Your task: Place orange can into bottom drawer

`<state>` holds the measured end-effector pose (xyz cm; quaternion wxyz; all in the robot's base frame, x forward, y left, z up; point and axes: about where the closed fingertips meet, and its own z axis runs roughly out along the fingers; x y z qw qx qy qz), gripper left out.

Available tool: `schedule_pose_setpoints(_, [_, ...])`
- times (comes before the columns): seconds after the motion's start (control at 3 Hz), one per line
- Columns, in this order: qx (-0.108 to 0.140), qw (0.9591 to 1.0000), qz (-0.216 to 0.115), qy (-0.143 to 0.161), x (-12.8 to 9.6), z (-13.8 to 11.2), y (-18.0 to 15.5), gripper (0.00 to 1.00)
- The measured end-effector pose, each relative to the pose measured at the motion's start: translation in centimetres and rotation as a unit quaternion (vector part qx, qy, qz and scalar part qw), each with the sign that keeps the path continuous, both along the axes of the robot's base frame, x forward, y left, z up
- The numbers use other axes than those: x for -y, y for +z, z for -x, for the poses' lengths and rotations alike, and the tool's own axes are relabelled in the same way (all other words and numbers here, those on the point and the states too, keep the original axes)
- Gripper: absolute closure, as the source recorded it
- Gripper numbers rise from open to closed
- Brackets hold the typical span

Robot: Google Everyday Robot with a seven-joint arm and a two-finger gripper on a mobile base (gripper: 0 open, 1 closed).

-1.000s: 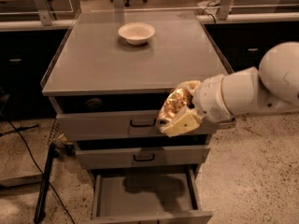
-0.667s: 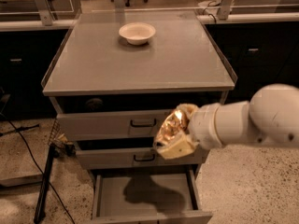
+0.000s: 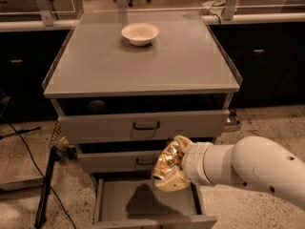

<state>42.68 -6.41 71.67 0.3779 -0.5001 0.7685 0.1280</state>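
Right above the open bottom drawer, the tool is clamped around the orange can, so the drawer looks to be pretty much straight down from it.

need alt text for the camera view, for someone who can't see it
The robot's gripper holds a crumpled orange can over the open bottom drawer of a grey cabinet with three drawers. The white arm reaches in from the right of the picture, and a white bowl sits on the cabinet's top.
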Motion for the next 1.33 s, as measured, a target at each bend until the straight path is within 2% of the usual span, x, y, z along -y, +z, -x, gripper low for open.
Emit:
schedule_pose_setpoints(0.33, [0.009,0.9997,0.016,0.019,-0.4,0.5,-1.6,1.0])
schedule_pose_setpoints(0.67, [0.028,0.999,0.027,0.023,-0.1,0.4,-5.5,1.0])
schedule_pose_setpoints(1.0, [0.041,0.9989,0.015,0.017,0.5,-0.4,-10.6,1.0])
schedule_pose_setpoints(1.33, [0.027,0.9996,-0.011,0.003,0.9,-1.4,-16.9,1.0])
